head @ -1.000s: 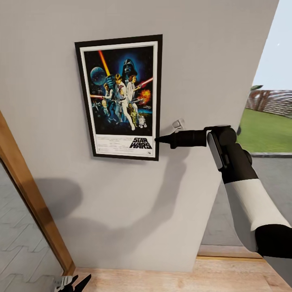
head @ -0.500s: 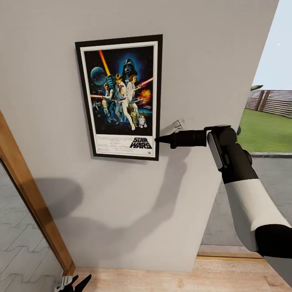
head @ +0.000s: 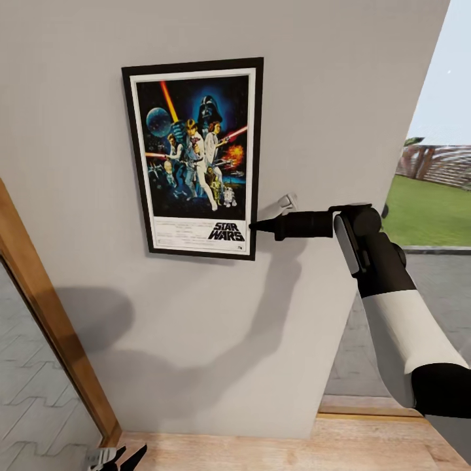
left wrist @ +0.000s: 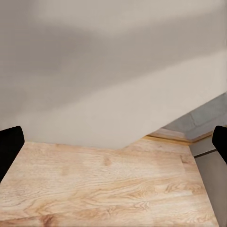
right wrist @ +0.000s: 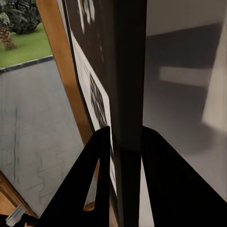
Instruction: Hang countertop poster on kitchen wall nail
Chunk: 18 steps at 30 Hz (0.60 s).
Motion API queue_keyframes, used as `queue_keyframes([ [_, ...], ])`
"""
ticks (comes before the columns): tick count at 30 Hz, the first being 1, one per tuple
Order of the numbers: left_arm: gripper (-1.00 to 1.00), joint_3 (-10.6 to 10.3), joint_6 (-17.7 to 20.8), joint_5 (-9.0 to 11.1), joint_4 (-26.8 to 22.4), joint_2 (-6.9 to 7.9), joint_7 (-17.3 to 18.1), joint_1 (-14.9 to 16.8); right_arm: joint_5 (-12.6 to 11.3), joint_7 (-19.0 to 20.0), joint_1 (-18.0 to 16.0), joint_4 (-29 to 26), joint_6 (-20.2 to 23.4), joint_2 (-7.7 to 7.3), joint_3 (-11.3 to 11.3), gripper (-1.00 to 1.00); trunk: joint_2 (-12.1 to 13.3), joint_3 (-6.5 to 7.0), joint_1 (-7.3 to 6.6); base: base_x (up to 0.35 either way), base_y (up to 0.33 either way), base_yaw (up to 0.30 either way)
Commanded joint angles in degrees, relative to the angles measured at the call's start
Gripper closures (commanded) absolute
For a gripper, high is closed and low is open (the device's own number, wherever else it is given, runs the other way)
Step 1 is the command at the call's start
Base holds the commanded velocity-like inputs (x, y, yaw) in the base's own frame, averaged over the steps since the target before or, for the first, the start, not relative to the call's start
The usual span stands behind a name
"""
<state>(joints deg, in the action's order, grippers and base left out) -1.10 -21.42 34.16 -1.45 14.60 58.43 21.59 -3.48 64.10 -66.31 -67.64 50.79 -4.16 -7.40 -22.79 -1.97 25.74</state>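
Note:
The Star Wars poster [head: 193, 157], black-framed with a white border, lies flat and upright against the pale wall [head: 327, 98]. My right gripper [head: 254, 226] reaches in from the right and is shut on the poster's lower right edge. In the right wrist view the black fingers [right wrist: 94, 179] pinch the dark frame [right wrist: 127, 71] edge-on. My left gripper [head: 114, 456] hangs low over the kitchen countertop. It is open, with its fingers [left wrist: 9, 146] wide apart and nothing between them. The kitchen countertop is in view.
A wooden door frame [head: 52, 327] slants along the wall's left side, with grey paving behind it. A light wood countertop [head: 275, 445] runs below the wall. To the right, an opening [head: 432, 196] shows grass and a fence outside.
The poster and my right gripper sit almost exactly where they were. My left gripper has sunk slightly at the bottom edge of the head view.

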Motion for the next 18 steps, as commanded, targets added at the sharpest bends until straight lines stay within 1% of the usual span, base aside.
queue_keyframes([
  [1, -1.0, -0.1, -0.3, 0.1, 0.0, 0.0, 0.1, 0.0, 0.6, 0.0, -0.1, 0.1, 0.2, -0.06, -0.1, 1.0, -0.1, -0.14, 0.04, 0.0, 0.0, 0.0],
  [18, -1.0, -0.1, -0.3, 0.1, 0.1, 0.04, 0.1, 0.0, 0.6, 0.0, 0.0, 0.0, 0.1, -0.06, -0.1, 1.0, -0.1, -0.14, 0.04, 0.0, 0.0, 0.0],
])
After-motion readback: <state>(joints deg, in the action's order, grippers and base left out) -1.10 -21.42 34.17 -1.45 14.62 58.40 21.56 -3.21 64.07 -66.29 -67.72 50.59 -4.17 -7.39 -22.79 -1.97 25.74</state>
